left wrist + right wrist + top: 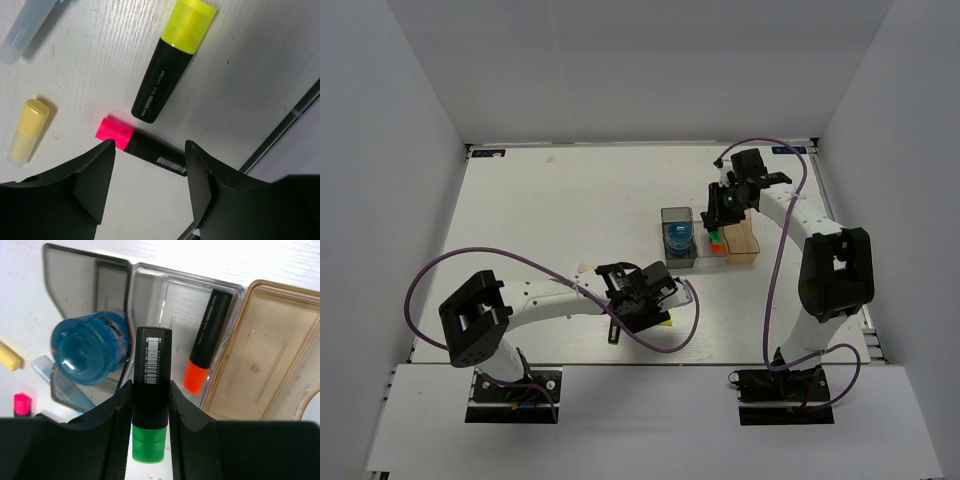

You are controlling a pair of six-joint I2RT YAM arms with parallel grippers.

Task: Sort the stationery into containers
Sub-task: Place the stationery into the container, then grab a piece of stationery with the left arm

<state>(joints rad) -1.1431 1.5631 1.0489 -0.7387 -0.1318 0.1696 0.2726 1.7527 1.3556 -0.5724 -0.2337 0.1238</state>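
Three joined bins: dark grey bin (65,270), clear bin (170,295), tan bin (280,340).

Highlighters counted: four.
- The right gripper (150,427) is clamped on the green-capped highlighter (150,390), held above the grey and clear bins.
- The orange-capped highlighter (205,340) lies in the clear bin.
- The pink-capped highlighter (142,145) and yellow-capped highlighter (172,60) lie on the table (250,75), close together, not touching.

The left gripper (149,167) has its jaws spread, straddling the pink-capped one and holding nothing.

Sticks: two, both on the table, one pale yellow stick (27,132) and one light blue stick (25,25).

One blue roll (87,350) sits in the grey bin.
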